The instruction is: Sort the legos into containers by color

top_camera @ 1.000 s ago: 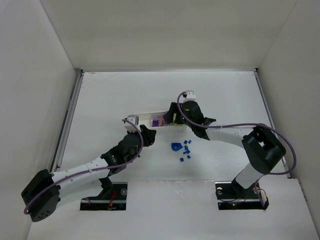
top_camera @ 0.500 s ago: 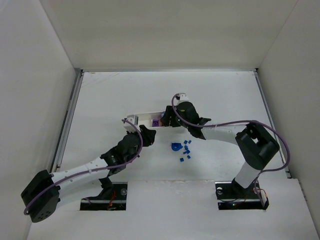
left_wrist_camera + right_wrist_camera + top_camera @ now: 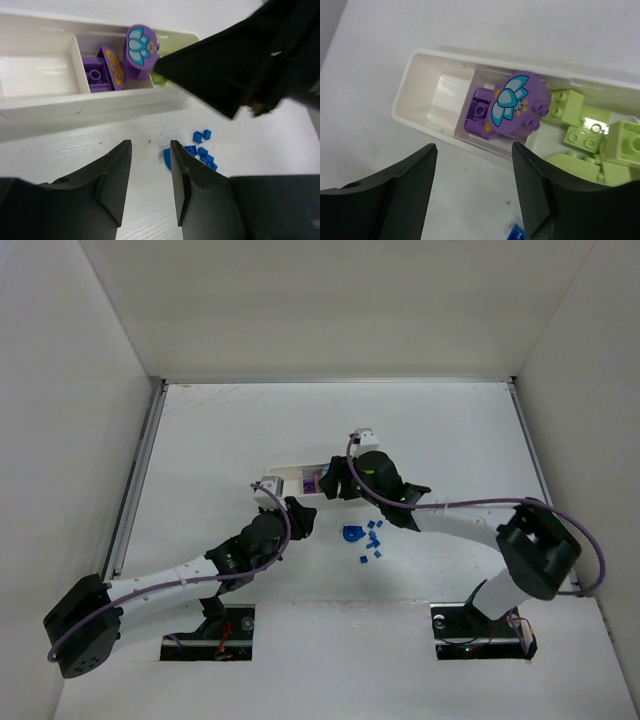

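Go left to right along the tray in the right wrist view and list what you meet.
end compartment with no bricks → small purple brick → round purple piece with a blue flower print → lime-green bricks

The white tray [image 3: 285,478] lies aslant at mid-table, its right end hidden under the right gripper [image 3: 335,480]; purple bricks [image 3: 312,484] show inside it, just beside that gripper; the left gripper [image 3: 303,515] hangs near the tray's near side; blue bricks [image 3: 372,540] lie scattered on the table [image 3: 450,430] close by.
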